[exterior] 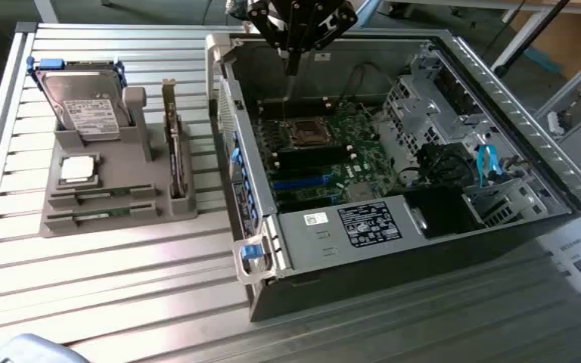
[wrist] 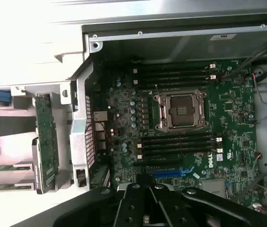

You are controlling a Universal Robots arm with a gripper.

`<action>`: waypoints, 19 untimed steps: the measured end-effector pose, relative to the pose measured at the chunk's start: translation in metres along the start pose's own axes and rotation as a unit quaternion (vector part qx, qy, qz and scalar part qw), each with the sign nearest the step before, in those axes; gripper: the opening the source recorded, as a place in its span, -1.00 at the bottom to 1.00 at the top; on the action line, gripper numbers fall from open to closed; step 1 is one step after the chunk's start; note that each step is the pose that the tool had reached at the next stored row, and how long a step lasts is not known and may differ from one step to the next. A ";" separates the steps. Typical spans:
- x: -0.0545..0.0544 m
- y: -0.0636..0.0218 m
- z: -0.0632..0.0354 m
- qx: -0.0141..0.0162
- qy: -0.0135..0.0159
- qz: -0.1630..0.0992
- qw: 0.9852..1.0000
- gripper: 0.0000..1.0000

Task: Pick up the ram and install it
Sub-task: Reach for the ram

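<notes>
Right now your gripper (exterior: 292, 66) is hovering over the far side of the open case (exterior: 306, 249), jaws pressed together on nothing, while the ram (exterior: 97, 218) is lying slotted in the grey holder (exterior: 114, 162) (exterior view's left), presented for grasping.

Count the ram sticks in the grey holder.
2. One ram stick sits in the grey holder's slot next to the CPU chip; the other in the outer slot beside it. None seem hidden.

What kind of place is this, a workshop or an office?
Probably a robotics lab or workshop: an open computer case lies on a slatted metal table, beside a grey holder holding a hard drive.
</notes>
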State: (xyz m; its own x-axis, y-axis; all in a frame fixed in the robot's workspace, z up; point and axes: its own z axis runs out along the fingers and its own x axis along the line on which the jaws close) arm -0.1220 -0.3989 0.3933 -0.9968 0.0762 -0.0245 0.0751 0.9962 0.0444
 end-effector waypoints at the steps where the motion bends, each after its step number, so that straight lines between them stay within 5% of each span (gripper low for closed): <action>1: 0.000 0.0000 0.0000 0.000 0.000 0.000 1.000 -0.80; 19: 0.005 -0.0004 -0.0002 0.000 0.000 0.000 1.000 -0.80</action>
State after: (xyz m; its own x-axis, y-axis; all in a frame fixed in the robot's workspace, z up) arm -0.1266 -0.3990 0.3933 -0.9968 0.0762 -0.0245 0.0751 0.9962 0.0444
